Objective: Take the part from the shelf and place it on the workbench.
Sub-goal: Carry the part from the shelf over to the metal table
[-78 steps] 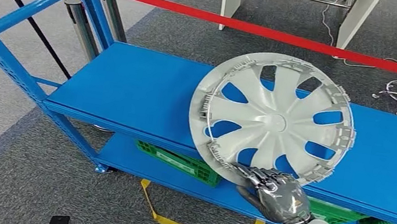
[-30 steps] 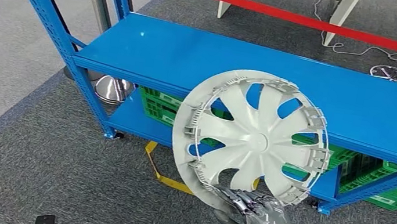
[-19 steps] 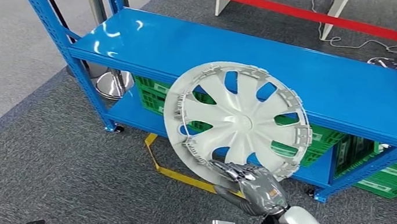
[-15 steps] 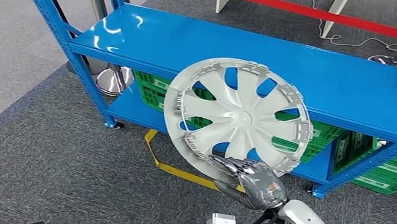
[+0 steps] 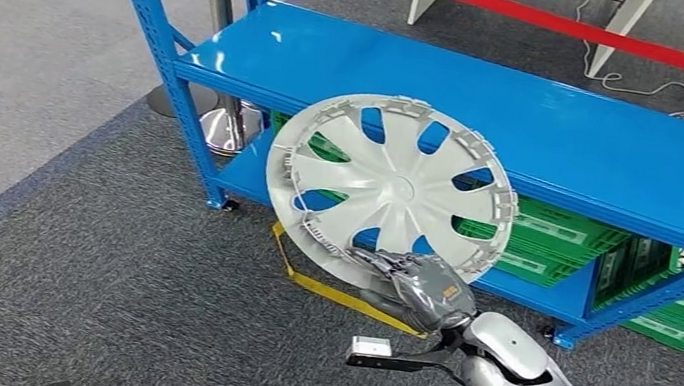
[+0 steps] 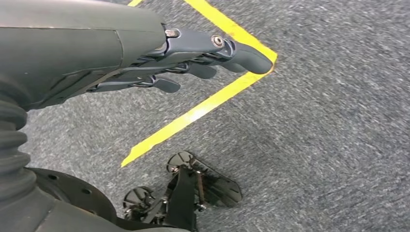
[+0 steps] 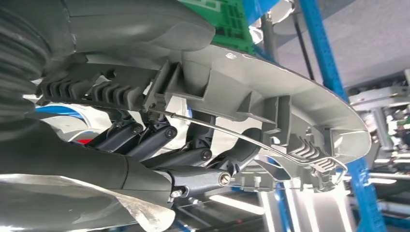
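The part is a silver-grey wheel cover (image 5: 386, 190) with curved spokes and clips around its rim. My right hand (image 5: 420, 290) grips its lower rim and holds it upright in the air, in front of the blue shelf (image 5: 489, 123). In the right wrist view the fingers (image 7: 193, 157) curl behind the rim of the wheel cover (image 7: 270, 106) while the thumb lies over its outer side. In the left wrist view, my left hand (image 6: 193, 63) hangs above the carpet, its fingers straight and apart, holding nothing.
Green crates (image 5: 552, 248) fill the shelf's lower level. A red barrier tape (image 5: 544, 18) runs behind the shelf, with metal posts (image 5: 226, 126) at its left end. Yellow floor tape (image 5: 344, 294) marks the grey carpet below my right hand.
The whole view has shifted as I stepped back from the shelf: the shelf now sits farther off and more to the right. My right hand still holds the wheel cover, now clear of the shelf top.
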{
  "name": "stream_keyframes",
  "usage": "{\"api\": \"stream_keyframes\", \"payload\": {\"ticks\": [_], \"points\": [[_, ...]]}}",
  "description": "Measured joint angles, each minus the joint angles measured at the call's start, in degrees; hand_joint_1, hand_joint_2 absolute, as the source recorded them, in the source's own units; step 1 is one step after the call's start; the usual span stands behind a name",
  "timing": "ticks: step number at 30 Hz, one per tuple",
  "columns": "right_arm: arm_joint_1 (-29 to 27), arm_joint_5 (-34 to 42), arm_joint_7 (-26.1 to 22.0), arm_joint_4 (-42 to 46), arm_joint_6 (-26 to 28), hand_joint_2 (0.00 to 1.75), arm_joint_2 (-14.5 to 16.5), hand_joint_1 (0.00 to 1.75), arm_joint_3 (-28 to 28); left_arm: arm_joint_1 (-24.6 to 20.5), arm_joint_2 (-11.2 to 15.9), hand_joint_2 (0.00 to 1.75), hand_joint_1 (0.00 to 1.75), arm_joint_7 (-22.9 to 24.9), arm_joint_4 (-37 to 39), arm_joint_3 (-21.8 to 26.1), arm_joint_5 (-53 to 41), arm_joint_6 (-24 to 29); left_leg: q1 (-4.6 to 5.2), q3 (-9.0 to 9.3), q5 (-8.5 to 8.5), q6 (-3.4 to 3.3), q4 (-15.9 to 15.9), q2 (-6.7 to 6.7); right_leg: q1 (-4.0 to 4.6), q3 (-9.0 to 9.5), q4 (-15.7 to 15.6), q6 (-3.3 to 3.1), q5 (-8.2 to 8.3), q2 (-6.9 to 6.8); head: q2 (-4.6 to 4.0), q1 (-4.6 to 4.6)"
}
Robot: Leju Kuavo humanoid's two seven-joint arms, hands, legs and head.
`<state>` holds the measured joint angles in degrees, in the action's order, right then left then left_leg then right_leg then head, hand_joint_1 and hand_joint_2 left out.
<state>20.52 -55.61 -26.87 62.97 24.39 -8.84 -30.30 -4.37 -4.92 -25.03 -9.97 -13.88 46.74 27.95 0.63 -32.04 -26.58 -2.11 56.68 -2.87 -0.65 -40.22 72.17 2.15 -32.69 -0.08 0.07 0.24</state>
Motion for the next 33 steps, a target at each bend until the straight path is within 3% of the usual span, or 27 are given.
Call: {"api": "stream_keyframes", "payload": {"ticks": [1, 3, 5, 7, 9, 11, 13, 14, 15, 16, 17, 19, 20, 22, 23, 25, 27, 29, 30, 31, 33], "points": [[0.21, 0.14, -0.12, -0.39, -0.05, 1.75, 0.13, 1.75, -0.15, 0.03, -0.05, 1.75, 0.0, -0.01, 0.0, 0.04, 0.05, -0.07, -0.04, -0.08, -0.07, 0.1, 0.31, -0.56, -0.11, 1.73, -3.23, 0.04, 1.97, 0.48, 0.0, 0.01], [1.27, 0.71, -0.78, -1.97, -0.11, 1.75, 1.05, 1.75, -0.57, -0.02, -0.21, 1.75, 0.0, -0.04, 0.0, 0.28, 0.38, -0.11, -0.08, -0.6, -0.25, 0.51, 1.09, -1.48, -0.47, 5.36, -9.97, 0.0, 4.33, 2.95, 0.01, -0.05], [3.26, 1.55, -1.99, -4.94, -0.15, 1.75, 2.97, 1.75, -1.37, -0.14, -0.43, 1.75, 0.0, -0.13, 0.0, 0.79, 1.03, 0.17, -0.26, -1.74, -0.06, 1.21, 1.81, -2.22, -0.51, 6.64, -12.5, -0.28, 4.29, 4.58, 0.01, -0.09], [5.72, 2.35, -3.02, -8.85, -0.18, 1.75, 5.76, 1.75, -2.59, -0.04, -0.59, 1.75, 0.0, -0.23, 0.0, 1.46, 1.69, 0.66, -0.5, -2.61, 0.28, 1.97, 2.1, -2.88, -0.36, 6.49, -12.76, -0.88, 4.46, 3.79, 0.01, -0.05], [8.46, 2.92, -3.55, -13.12, -0.2, 1.75, 9.18, 1.75, -4.07, 0.16, -0.63, 1.75, 0.0, -0.15, 0.0, 2.15, 2.09, 1.42, -0.48, -3.48, -0.8, 2.75, 3.66, -1.34, -0.48, 6.42, -13.11, -1.67, 4.85, 2.63, 0.01, -0.27], [11.09, 3.31, -3.98, -17.06, -0.27, 1.75, 12.44, 1.75, -5.61, 0.15, -0.66, 1.75, 0.0, 0.03, 0.0, 2.76, 2.34, 2.25, -0.64, -5.89, -3.85, 3.6, 9.1, 1.13, -0.46, 6.37, -13.28, -2.26, 5.03, 1.18, 0.0, -0.62], [12.89, 3.66, -4.41, -20.22, -0.3, 1.75, 15.01, 1.75, -6.95, 0.16, -0.66, 1.75, 0.0, 0.16, 0.0, 3.18, 2.47, 2.79, -1.06, -8.84, -6.56, 4.23, 15.89, 1.94, -0.31, 6.33, -13.28, -2.44, 5.04, -0.62, 0.0, -0.75], [13.41, 3.8, -4.59, -21.43, -0.27, 1.75, 16.02, 1.75, -7.51, 0.26, -0.64, 1.75, 0.0, 0.23, 0.0, 3.35, 2.47, 2.97, -1.25, -9.44, -6.73, 4.44, 17.45, 2.1, -0.27, 6.32, -13.28, -2.45, 5.03, -1.63, 0.0, -0.74], [13.65, 3.93, -4.73, -22.26, -0.22, 1.75, 16.71, 1.75, -7.96, 0.41, -0.61, 1.75, 0.0, 0.3, 0.0, 3.51, 2.45, 3.09, -1.4, -8.9, -5.77, 4.57, 16.6, 2.29, -0.25, 6.32, -13.28, -2.44, 5.03, -2.54, 0.0, -0.75], [13.74, 4.05, -4.84, -22.87, -0.15, 1.75, 17.28, 1.75, -8.33, 0.56, -0.57, 1.75, 0.0, 0.37, 0.0, 3.65, 2.4, 3.18, -1.53, -7.34, -4.03, 4.66, 13.69, 2.72, -0.24, 6.33, -13.28, -2.43, 5.02, -3.43, 0.0, -0.75], [13.8, 4.17, -4.9, -23.3, -0.1, 1.75, 17.65, 1.75, -8.62, 0.68, -0.54, 1.75, 0.0, 0.45, 0.0, 3.76, 2.29, 3.27, -1.6, -5.22, -2.21, 4.73, 9.57, 3.74, -0.21, 6.33, -13.28, -2.39, 5.01, -4.21, 0.0, -0.75], [13.89, 4.47, -4.91, -23.82, 0.14, 1.75, 17.99, 1.75, -9.07, 0.71, -0.54, 1.75, 0.0, 0.72, 0.0, 3.86, 1.93, 3.53, -1.31, -2.18, -0.11, 4.4, 3.23, 5.88, 0.11, 6.22, -13.27, -2.04, 5.03, -5.53, 0.0, -0.71], [13.82, 4.61, -4.79, -23.93, 0.44, 1.75, 17.99, 1.75, -9.3, 0.74, -0.54, 1.75, 0.0, 0.86, 0.0, 3.86, 1.67, 3.7, -1.09, -1.77, 0.11, 4.07, 1.97, 6.38, 0.26, 6.19, -13.31, -1.77, 5.08, -6.08, 0.0, -0.67], [13.06, 4.54, -4.07, -23.71, 1.55, 1.75, 17.83, 1.75, -9.79, 1.01, -0.41, 1.75, 0.0, 0.99, 0.0, 3.86, 1.04, 4.16, -0.76, -2.06, 0.36, 3.16, 1.71, 5.43, 0.23, 6.33, -13.51, -1.17, 5.22, -7.14, 0.0, -0.58], [12.43, 4.35, -3.52, -23.38, 2.18, 1.75, 17.64, 1.75, -10.0, 1.23, -0.32, 1.75, 0.0, 1.0, 0.0, 3.86, 0.71, 4.45, -0.76, -2.11, 0.55, 2.76, 1.56, 4.87, 0.07, 6.27, -13.43, -0.84, 5.03, -7.04, 0.0, -0.58], [11.12, 3.91, -2.72, -22.67, 3.14, 1.75, 17.14, 1.75, -10.35, 1.42, -0.12, 1.75, 0.0, 0.99, 0.0, 3.86, 0.23, 5.06, -0.82, -2.25, 1.05, 1.85, 1.27, 3.75, -0.17, 4.92, -10.62, -0.47, 2.79, -4.38, 0.0, -0.53], [10.09, 3.46, -2.46, -22.27, 3.55, 1.75, 16.43, 1.75, -10.74, 1.42, -0.09, 1.75, 0.0, 1.04, 0.0, 3.86, 0.01, 5.39, -0.74, -2.65, 1.43, 1.16, 1.24, 2.54, -0.07, 1.64, -3.48, -0.56, -1.15, -1.0, 0.0, -0.45], [9.25, 2.53, -1.83, -21.76, 3.6, 1.75, 15.78, 1.75, -11.32, 1.42, -0.2, 1.75, 0.0, 1.57, 0.0, 3.82, -0.25, 5.52, -0.44, -2.98, 1.69, 0.78, 1.28, 1.06, 0.2, -1.11, 2.57, -0.91, -3.07, -0.03, 0.0, -0.41], [8.95, 2.02, -1.39, -21.41, 3.55, 1.75, 15.56, 1.75, -11.71, 1.46, -0.26, 1.75, 0.0, 1.97, 0.0, 3.75, -0.48, 5.57, -0.29, -3.07, 1.78, 0.7, 1.31, 0.24, 0.33, -1.13, 2.75, -1.17, -2.47, 0.15, 0.0, -0.41], [8.77, 1.6, -0.99, -21.02, 3.48, 1.75, 15.38, 1.75, -12.13, 1.51, -0.3, 1.75, 0.0, 2.35, 0.0, 3.63, -0.75, 5.57, -0.17, -3.11, 1.86, 0.67, 1.36, -0.57, 0.44, -0.06, 0.78, -1.52, -0.94, 0.45, 0.0, -0.42], [8.8, 1.22, -0.61, -19.98, 3.2, 1.75, 15.1, 1.75, -12.83, 1.5, -0.46, 1.75, 0.0, 2.71, 0.0, 3.23, -1.12, 5.39, 0.04, -3.26, 1.96, 0.79, 1.6, -2.09, 0.53, 4.01, -6.91, -2.27, 2.65, 2.76, 0.0, -0.45]]}}
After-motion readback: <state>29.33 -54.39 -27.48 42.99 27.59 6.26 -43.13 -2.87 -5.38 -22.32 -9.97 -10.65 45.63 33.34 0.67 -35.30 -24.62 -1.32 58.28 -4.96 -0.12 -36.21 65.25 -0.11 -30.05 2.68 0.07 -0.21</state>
